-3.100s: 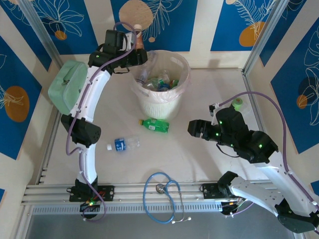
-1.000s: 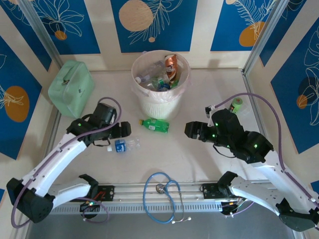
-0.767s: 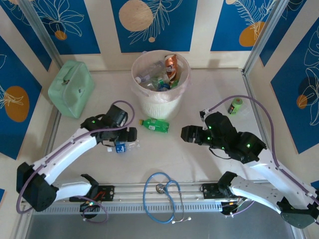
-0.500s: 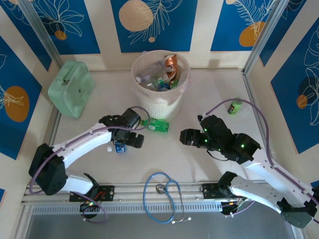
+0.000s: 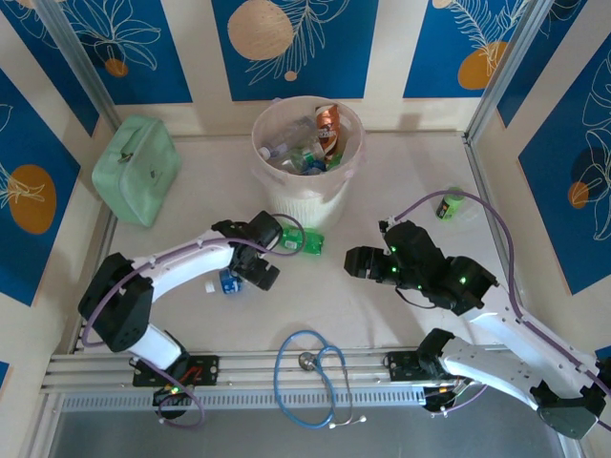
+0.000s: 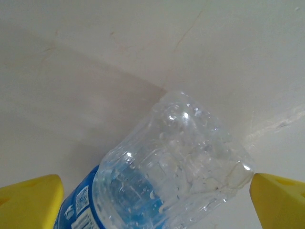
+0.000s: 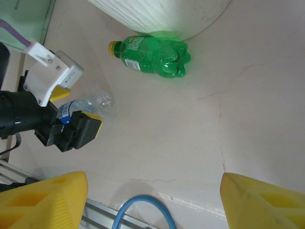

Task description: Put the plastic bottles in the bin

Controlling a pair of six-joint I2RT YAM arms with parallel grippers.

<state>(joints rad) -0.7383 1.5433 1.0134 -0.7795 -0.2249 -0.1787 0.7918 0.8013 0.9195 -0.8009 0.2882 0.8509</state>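
A mint-green case (image 5: 136, 170) sits at the far left of the worktop (image 5: 401, 162). A blue stethoscope (image 5: 310, 377) lies at the near edge and a small green cylinder (image 5: 452, 203) at the far right. None of them lies between the bottles and the bin (image 5: 307, 191).

The bin, a cream-white ribbed basket with a pale liner, holds a heap of bottles; an orange-labelled one (image 5: 328, 122) stands tallest.

A green bottle (image 7: 151, 56) with a yellow cap lies on its side at the bin's foot. The print on its label is too small to read.

A dented clear bottle (image 6: 167, 162) with a blue label lies on the worktop. Its white print is also unreadable.

The left gripper (image 6: 155, 202) straddles it with jaws spread wide, one pad at each side. The right gripper (image 7: 152, 200) hovers over bare worktop, its jaws apart with nothing between them.
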